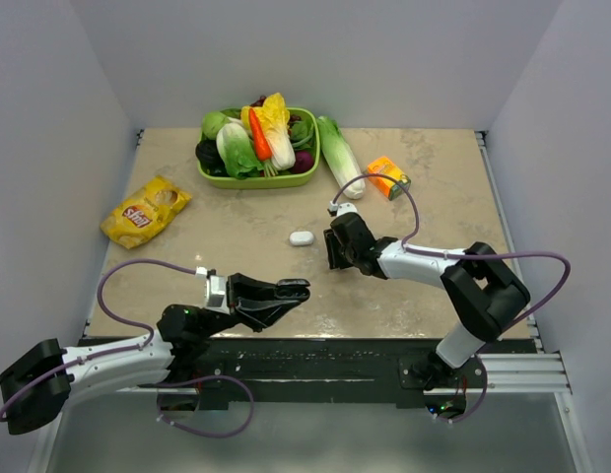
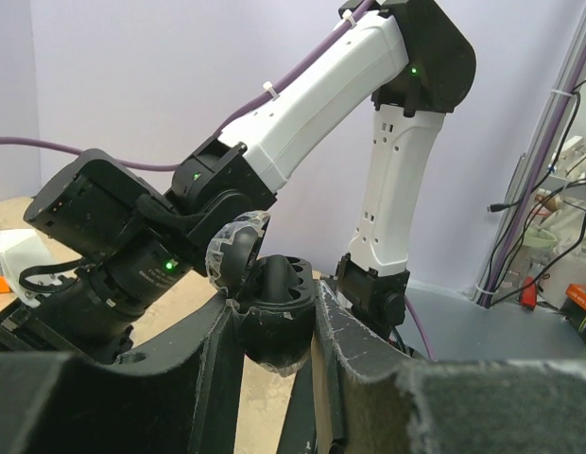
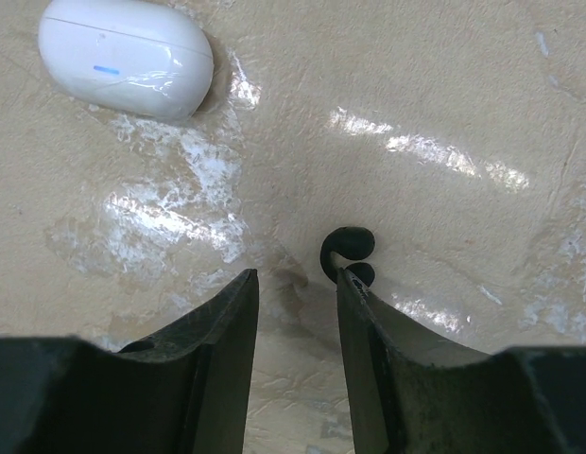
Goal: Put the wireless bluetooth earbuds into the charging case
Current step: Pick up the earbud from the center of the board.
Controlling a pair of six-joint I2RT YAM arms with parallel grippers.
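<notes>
Left gripper [image 1: 291, 289] clamping black case [image 2: 274, 331], right gripper [image 3: 298, 284] parted by black earbud [image 3: 348, 233], probably Lay's bag [image 1: 146, 210]

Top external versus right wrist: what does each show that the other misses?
Only top external: the vegetable basket, chip bag, orange carton and left gripper. Only right wrist: a tiny black earbud on the table by one fingertip. Both: the closed white case and the right gripper, jaws apart with nothing between them.
</notes>
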